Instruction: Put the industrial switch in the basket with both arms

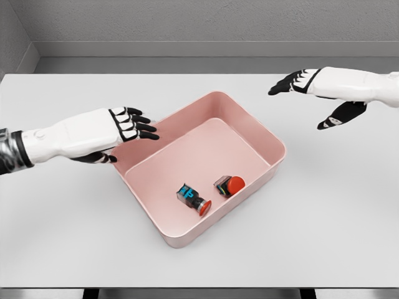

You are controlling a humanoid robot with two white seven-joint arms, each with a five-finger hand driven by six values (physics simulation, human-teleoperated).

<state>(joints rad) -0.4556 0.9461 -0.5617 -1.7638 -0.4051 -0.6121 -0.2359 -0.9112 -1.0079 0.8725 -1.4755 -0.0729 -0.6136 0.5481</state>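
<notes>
Already inside the pink basket [265, 134] lie two small industrial switches. One, with a dark body, blue markings and a red button [192, 199], lies tipped on its side near the front wall. The other, with a larger round red cap [229, 185], rests just beside it to the right, close to the basket's right wall. The two are near each other but apart.

Both white arms hover above the table, holding nothing. The left hand [128, 128] reaches in from the left, its black-tipped fingers [144, 126] extended and loosely spread, hanging over the basket's left rim. The right hand [312, 87] comes in from the right, well clear of the basket, with fingers stretched out and the thumb dropped away below.

Judging from this, the placing looks done, so the main risk lies in pulling back. The left hand is so near the rim that a low or sideways withdrawal could catch the wall and shove or tip the basket, sliding the switches about. The right hand has open room and seems little threat.

The basket sits at an angle on a plain, pale grey table [336, 237] with nothing else on it. Behind runs a grey wall with a lighter ledge along its base.
</notes>
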